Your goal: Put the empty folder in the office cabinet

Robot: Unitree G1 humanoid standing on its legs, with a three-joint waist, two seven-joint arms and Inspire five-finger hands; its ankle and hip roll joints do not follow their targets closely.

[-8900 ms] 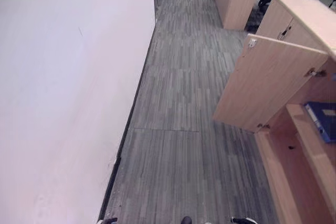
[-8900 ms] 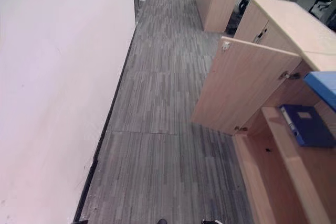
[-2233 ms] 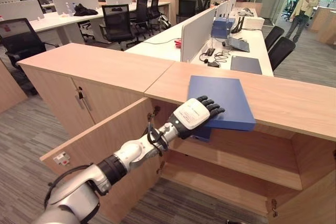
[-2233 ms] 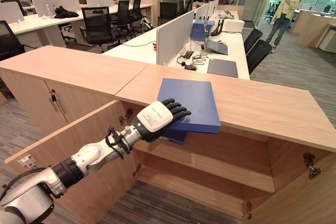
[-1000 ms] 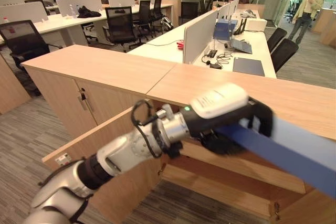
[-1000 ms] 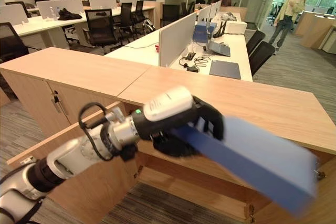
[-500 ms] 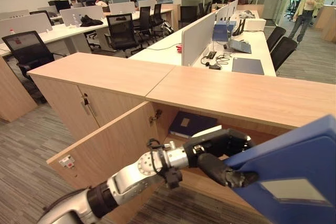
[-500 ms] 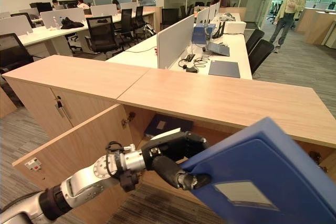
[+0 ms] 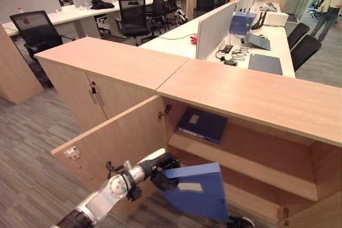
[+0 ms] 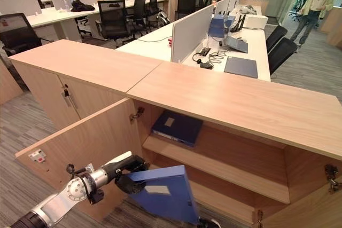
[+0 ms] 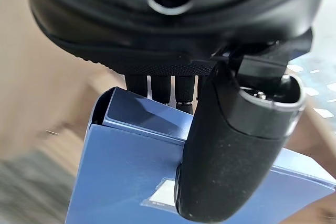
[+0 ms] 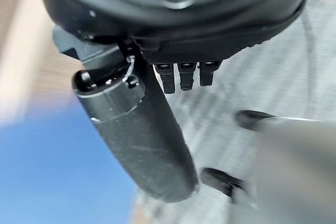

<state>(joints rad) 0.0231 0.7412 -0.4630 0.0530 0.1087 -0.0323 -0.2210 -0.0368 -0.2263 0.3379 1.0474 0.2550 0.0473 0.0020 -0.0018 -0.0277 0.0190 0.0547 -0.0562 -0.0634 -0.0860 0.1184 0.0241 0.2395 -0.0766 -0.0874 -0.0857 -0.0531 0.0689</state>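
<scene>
A blue folder (image 9: 199, 189) with a pale label hangs upright low in front of the open wooden cabinet (image 9: 256, 95), near its bottom compartment. My left hand (image 9: 160, 166) reaches in from the lower left and is shut on the folder's near edge. In the left wrist view its thumb (image 11: 231, 150) lies across the folder's (image 11: 121, 182) face, with the fingers behind it. A second blue folder (image 10: 177, 127) lies flat on the cabinet's upper shelf (image 9: 243, 159). My right hand (image 12: 173, 19) hangs over the carpet, fingers relaxed, holding nothing.
The cabinet's left door (image 9: 113, 143) stands swung out toward me, just left of my arm. A shut cabinet (image 9: 101, 62) adjoins on the left. Desks, a partition and office chairs (image 9: 132, 17) lie beyond. A person (image 10: 320, 1) stands at the far right.
My left hand has carried the folder from close up at the lower right down and away, to hang low in front of the cabinet's opening. The camera has also shifted a little.
</scene>
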